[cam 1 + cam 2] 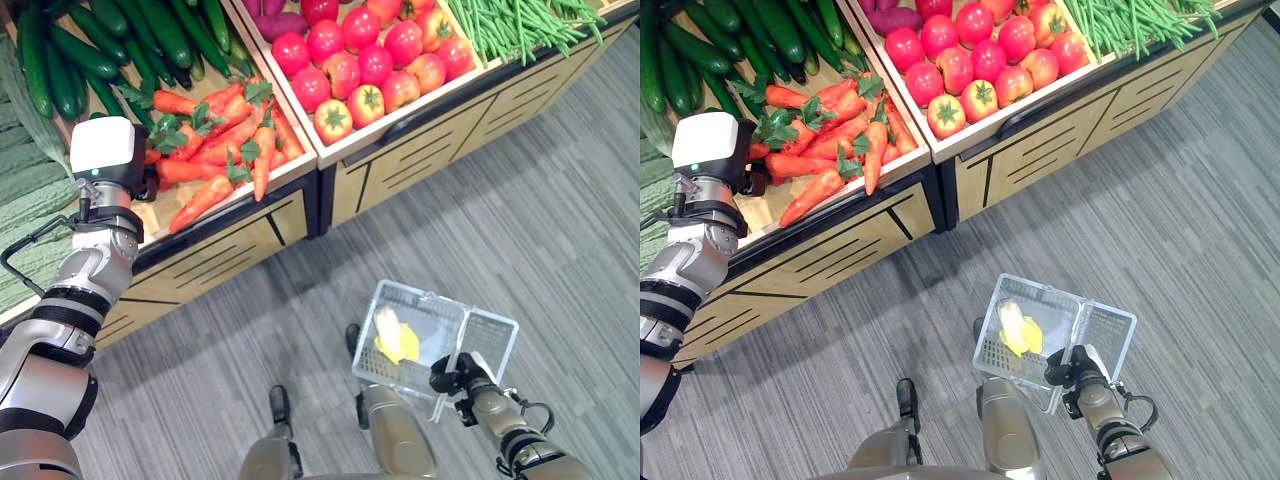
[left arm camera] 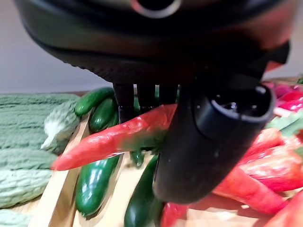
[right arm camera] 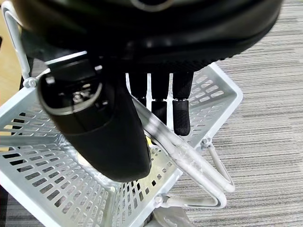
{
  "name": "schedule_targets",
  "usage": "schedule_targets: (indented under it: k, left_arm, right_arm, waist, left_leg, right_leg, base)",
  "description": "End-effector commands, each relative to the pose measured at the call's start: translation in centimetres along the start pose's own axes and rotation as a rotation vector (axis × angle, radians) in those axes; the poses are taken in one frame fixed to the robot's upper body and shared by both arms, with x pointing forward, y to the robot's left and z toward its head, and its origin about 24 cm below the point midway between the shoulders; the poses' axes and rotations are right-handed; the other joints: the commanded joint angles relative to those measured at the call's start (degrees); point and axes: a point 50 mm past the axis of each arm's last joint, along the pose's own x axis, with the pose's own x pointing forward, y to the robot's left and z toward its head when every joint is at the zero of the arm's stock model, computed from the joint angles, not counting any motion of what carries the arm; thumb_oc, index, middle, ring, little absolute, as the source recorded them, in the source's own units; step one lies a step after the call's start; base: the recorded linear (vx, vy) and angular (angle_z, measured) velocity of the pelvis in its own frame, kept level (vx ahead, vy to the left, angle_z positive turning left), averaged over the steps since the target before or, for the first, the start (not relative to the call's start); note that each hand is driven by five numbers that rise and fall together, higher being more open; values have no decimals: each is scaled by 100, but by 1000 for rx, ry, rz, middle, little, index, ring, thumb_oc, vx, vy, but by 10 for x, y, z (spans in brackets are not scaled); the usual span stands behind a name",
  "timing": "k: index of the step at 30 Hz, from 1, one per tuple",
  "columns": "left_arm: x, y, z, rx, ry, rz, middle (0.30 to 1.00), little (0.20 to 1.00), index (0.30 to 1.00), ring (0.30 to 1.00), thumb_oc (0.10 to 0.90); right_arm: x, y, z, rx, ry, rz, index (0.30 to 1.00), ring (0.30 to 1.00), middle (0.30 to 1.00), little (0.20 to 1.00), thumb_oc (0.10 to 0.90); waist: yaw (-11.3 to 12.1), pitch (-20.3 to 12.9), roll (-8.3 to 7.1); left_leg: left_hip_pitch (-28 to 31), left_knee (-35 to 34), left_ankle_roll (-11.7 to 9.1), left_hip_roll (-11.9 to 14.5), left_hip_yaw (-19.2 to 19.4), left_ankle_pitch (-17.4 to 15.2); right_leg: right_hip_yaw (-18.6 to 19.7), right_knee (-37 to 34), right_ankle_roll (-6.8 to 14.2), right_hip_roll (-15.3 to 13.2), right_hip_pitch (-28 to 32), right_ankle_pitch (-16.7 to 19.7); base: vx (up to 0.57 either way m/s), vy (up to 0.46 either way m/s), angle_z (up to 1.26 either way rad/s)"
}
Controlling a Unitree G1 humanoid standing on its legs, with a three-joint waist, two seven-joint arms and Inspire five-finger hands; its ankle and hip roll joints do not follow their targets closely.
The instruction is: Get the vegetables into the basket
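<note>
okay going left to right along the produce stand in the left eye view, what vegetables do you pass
Bitter gourds → cucumbers → carrots, where the left hand reaches in → tomatoes → green beans.

I see an orange carrot point(image 2: 113, 139) between the open fingers of the left robot hand point(image 2: 208, 137) at upper left; the white mesh basket point(image 1: 490, 335) hangs lower right, holding a yellow item point(image 1: 395, 338).
</note>
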Motion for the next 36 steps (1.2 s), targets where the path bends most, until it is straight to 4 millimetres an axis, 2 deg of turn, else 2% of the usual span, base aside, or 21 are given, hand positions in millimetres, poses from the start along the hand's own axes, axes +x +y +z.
schedule_targets:
  k: [1,12,16,23,27,31,36]
  left_arm:
    - [6,37,-24,58,38,147,300,300,300,300,400]
    - [6,45,-22,50,21,168,300,300,300,300,400]
    - [1,57,-13,37,-37,238,300,300,300,300,400]
    - [-5,66,-9,61,-91,262,300,300,300,300,400]
    - [-17,72,-6,71,-155,267,300,300,300,300,400]
    - [-28,71,-7,57,-178,251,300,300,300,300,400]
    - [-56,69,-4,29,-242,215,300,300,300,300,400]
  right_arm:
    - [-20,19,-70,-128,209,93,300,300,300,300,400]
    - [-22,20,-76,-133,232,95,300,300,300,300,400]
    - [-25,19,-83,-146,256,96,300,300,300,300,400]
    - [-28,20,-90,-166,287,110,300,300,300,300,400]
    - [-31,22,-97,-162,314,128,300,300,300,300,400]
    - [-34,24,-102,-160,336,141,300,300,300,300,400]
    - [-37,30,-109,-151,364,171,300,300,300,300,400]
  waist:
    - [-66,-480,93]
    - [-17,-473,2]
    - [60,-615,-68]
    - [133,-809,-118]
    - [187,-1018,-128]
    - [223,-1148,-118]
    - [295,-1387,-155]
  left_leg:
    - [-186,16,-46,49,-394,164]
    - [-269,26,-9,-3,-449,193]
    - [-65,61,14,7,-477,90]
    - [254,68,28,40,-511,-25]
    - [539,72,57,18,-538,-128]
    - [695,75,86,-16,-555,-178]
    - [864,146,160,-124,-609,-212]
  right_leg:
    - [111,99,739,-516,13,-394]
    - [74,110,732,-558,-14,-337]
    - [39,115,713,-555,242,-434]
    - [-22,112,716,-568,582,-526]
    - [-43,111,722,-576,894,-612]
    - [-58,118,725,-597,1097,-659]
    - [-47,200,739,-699,1286,-641]
  base:
    - [0,0,0]
    - [-28,2,1]
    - [41,-3,1]
    - [34,4,5]
    - [45,17,5]
    - [6,18,4]
    - [-53,19,6]
